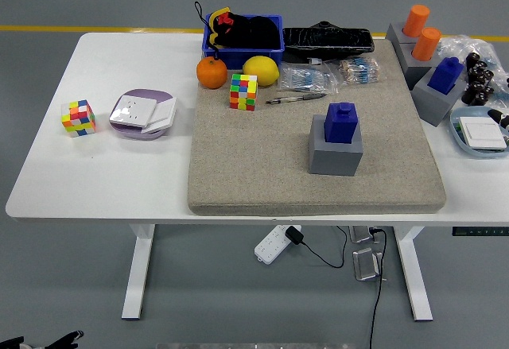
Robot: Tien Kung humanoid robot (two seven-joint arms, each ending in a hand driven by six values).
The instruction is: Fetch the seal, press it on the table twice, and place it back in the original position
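No text, label or number is readable anywhere (all too small).

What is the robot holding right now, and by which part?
Nothing is held. The blue seal sits in its gray base on the mat, with no hand on it. Dark fingertips show at the bottom left corner, far below the table, and the other hand's fingertip shows at the right edge.
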